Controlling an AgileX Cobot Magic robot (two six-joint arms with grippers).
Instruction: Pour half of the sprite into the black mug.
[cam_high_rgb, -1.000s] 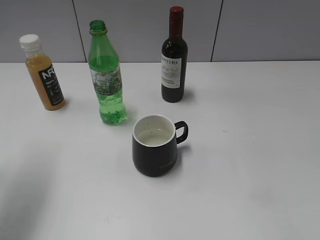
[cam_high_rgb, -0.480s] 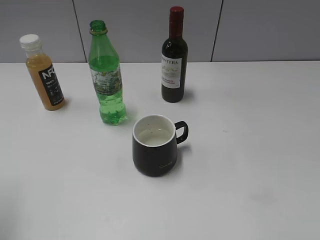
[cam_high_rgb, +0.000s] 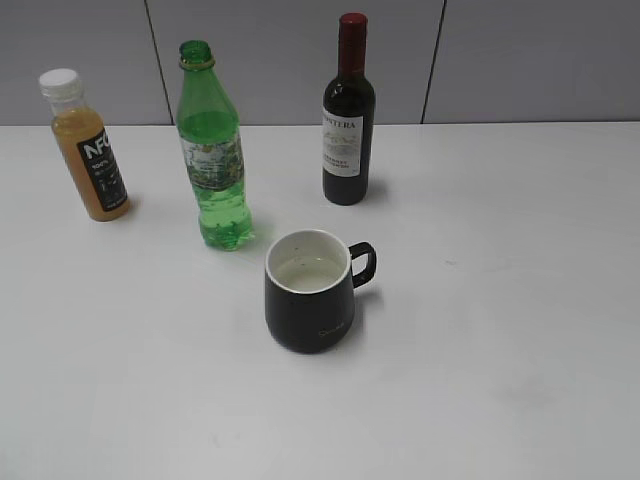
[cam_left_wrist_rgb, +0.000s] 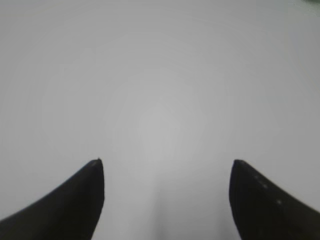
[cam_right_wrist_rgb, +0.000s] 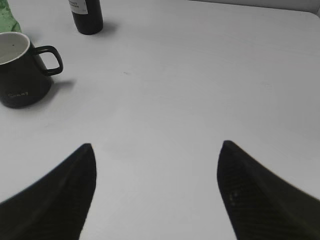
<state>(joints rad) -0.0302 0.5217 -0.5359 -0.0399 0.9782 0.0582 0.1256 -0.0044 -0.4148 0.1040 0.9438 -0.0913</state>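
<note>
Both grippers wide open, empty; I see tall green plastic sprite bottle (cam_high_rgb: 213, 150) upright, uncapped, left of squat black mug (cam_high_rgb: 309, 291); left gripper (cam_left_wrist_rgb: 166, 165) likely nearer than right gripper (cam_right_wrist_rgb: 156, 146).

A lab or office test bench, by its look: a plain matte white tabletop (cam_high_rgb: 520, 300) backed by grey wall panels (cam_high_rgb: 300, 50) with thin dark seams. Ahead of the right gripper's black fingertips (cam_right_wrist_rgb: 70, 190) lies only bare white surface, staged with drink containers and no household clutter.
</note>
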